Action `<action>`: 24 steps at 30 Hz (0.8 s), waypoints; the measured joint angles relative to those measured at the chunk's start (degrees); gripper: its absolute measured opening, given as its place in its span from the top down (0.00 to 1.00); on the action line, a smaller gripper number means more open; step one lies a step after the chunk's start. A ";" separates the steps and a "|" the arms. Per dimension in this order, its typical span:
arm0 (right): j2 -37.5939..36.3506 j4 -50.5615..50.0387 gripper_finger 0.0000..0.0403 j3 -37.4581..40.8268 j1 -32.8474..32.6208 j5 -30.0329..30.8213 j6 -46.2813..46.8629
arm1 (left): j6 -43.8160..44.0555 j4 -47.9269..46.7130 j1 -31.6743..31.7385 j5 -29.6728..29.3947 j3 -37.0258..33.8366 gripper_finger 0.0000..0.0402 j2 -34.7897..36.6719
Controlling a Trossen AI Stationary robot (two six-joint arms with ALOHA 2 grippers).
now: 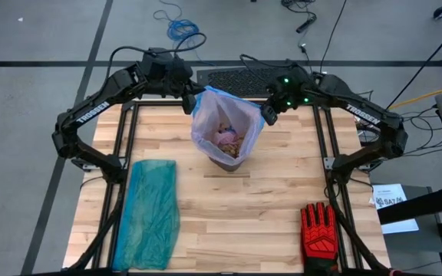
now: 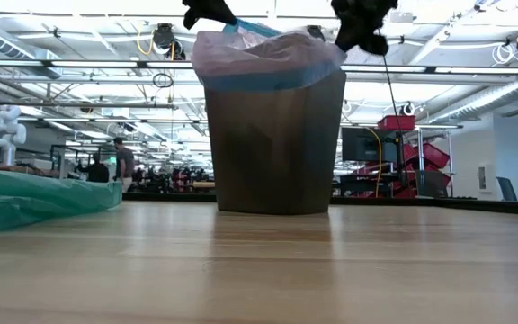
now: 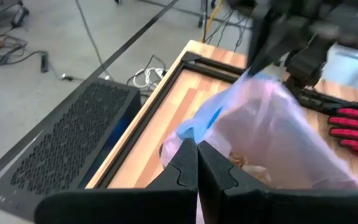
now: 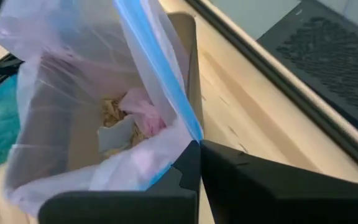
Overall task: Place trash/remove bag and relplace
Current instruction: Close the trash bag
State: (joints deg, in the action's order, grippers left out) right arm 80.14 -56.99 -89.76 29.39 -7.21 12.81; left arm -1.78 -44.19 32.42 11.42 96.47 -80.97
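The landmark is the brown bin [image 1: 232,157], which stands upright on the wooden table [image 1: 267,207], toward its far edge and about midway across.

**Bag.** The pinkish-lavender bag [image 1: 206,126] lines the bin. Its blue drawstring rim [image 4: 157,62] is lifted clear above the bin's top edge on two opposite sides. In the low view the bag film [image 2: 268,56] bulges over the bin's mouth [image 2: 274,135], and the lower bag wall drapes down outside the bin's upper edge.

**Left gripper.** The left gripper [image 1: 189,105] is at the bin's left rim side, above the bin. Its fingers [image 3: 182,171] are pressed together, pinching the bag edge. The blue drawstring shows directly at the fingertips.

**Right gripper.** The right gripper [image 1: 268,115] is at the bin's right rim side, above the bin. Its fingers [image 4: 188,171] are closed flat against each other on the bag rim, with the blue drawstring running down into the pinch point.

**Trash.** The trash [image 4: 126,121] lies inside the bag, at the bottom of the bin: brown crumpled paper, a white scrap and a pinkish wad are visible through the open mouth in the high view and the right wrist view.

**Other items.** A teal-green plastic bag [image 1: 152,215] lies flat on the table, in front of and left of the bin, well apart. A red-and-black glove [image 1: 318,234] lies in front of and right of the bin, near the table's front right corner.
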 joint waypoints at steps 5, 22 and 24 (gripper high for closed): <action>-0.01 -5.29 1.00 -6.94 -1.01 1.67 4.57 | 0.18 -2.01 -0.64 -3.09 0.00 1.00 0.00; 3.10 -21.52 1.00 -12.85 -5.72 1.28 19.20 | 8.20 -5.23 -2.85 -14.05 0.00 1.00 0.00; 3.01 -19.83 1.00 -12.91 -6.11 0.45 19.38 | 8.87 -5.55 -2.83 -14.05 0.00 1.00 0.00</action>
State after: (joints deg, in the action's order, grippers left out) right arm 83.15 -76.82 -102.67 23.28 -6.76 32.19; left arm 7.09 -49.74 29.59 -2.63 96.47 -80.97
